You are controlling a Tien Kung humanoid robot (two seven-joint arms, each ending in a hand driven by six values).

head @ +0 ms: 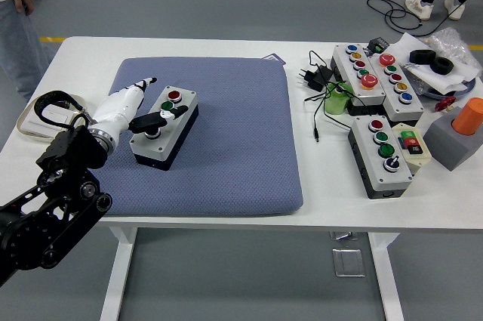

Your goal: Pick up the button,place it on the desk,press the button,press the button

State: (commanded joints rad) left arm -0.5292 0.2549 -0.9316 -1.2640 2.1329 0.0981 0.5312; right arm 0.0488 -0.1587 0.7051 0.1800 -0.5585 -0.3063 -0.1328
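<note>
1. Supporting everything in view, the white surface (226, 53) carries a blue-grey pad (226, 140) at centre-left and a cluster of other control boxes (377, 72) with cables at the right.
2. Entering from the lower-left corner, the left arm reaches over the pad; the right arm is not in view.
3. Resting on the pad's left part, the button box (164, 126) lies flat, with a red button (174, 96) at its far end and darker controls below it.
4. The left robot hand (139, 109) sits at the box's left side. Its dark thumb lies across the top face near the middle controls; the white fingers extend beyond the box's far-left edge. The hand is spread open and is not gripping the box.
5. Judged step: pressing a button, or securing the box.
6. Next move calls for one fingertip centred over a single button, pressed straight down, without sliding the box on the soft pad.
</note>
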